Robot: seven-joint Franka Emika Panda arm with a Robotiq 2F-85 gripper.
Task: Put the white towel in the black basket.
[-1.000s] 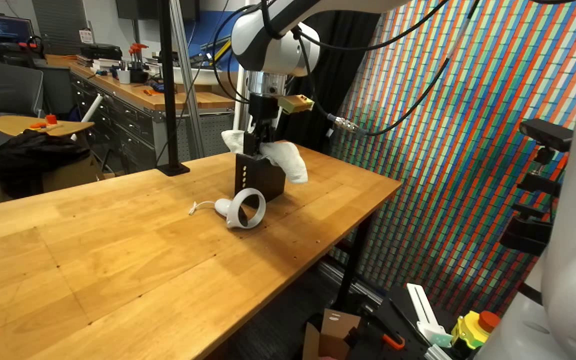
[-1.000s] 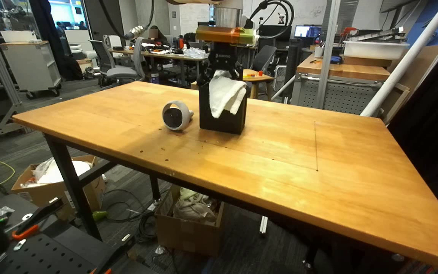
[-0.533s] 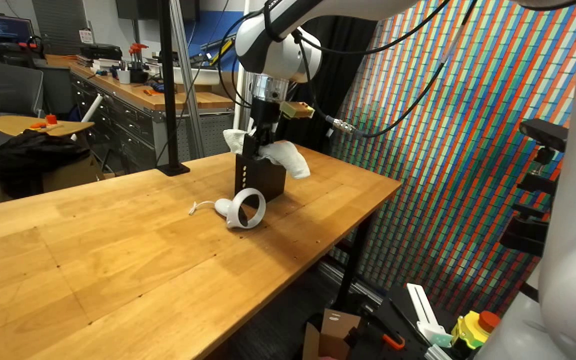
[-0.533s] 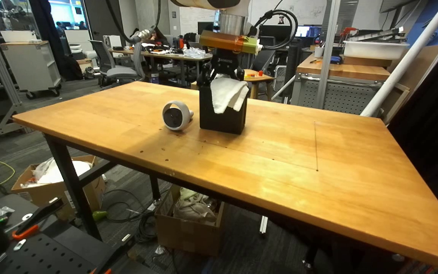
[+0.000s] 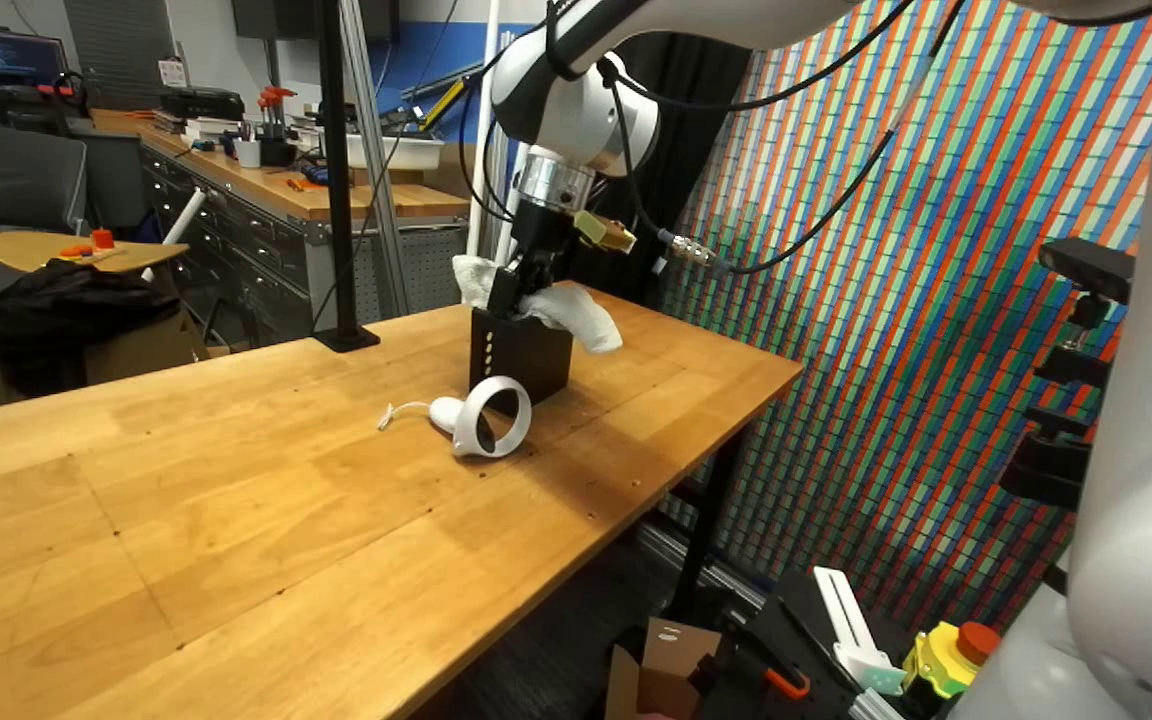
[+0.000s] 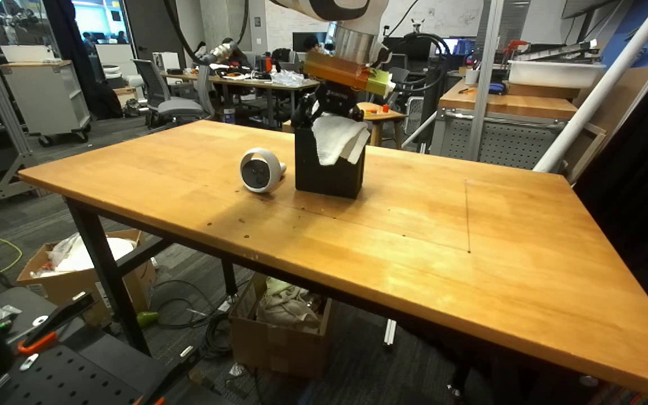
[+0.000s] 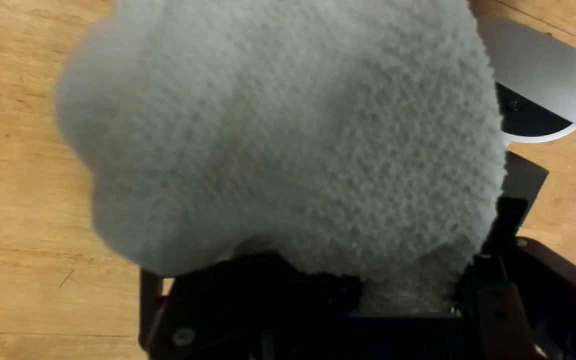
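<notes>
The black basket [image 5: 526,360] stands upright on the wooden table and also shows in an exterior view [image 6: 327,183]. The white towel [image 5: 576,312] is bunched at the basket's mouth and sticks out on two sides. One end hangs over the basket's front in an exterior view [image 6: 340,138]. My gripper [image 5: 511,297] is at the basket's mouth, tilted, with its fingertips hidden in exterior views by towel and basket. In the wrist view the towel [image 7: 293,125] fills the picture and narrows between the fingers [image 7: 410,292], which are shut on it. A basket corner [image 7: 525,177] shows at right.
A white ring-shaped controller [image 5: 446,412] lies on the table [image 5: 266,480] close beside the basket, also in an exterior view [image 6: 257,173] and the wrist view [image 7: 553,80]. A black post base [image 5: 347,338] stands at the table's edge.
The gripper has tilted, and its wrist has shifted slightly down and to the right in both exterior views. The towel's hanging end has risen a little. The basket and controller have not moved.
</notes>
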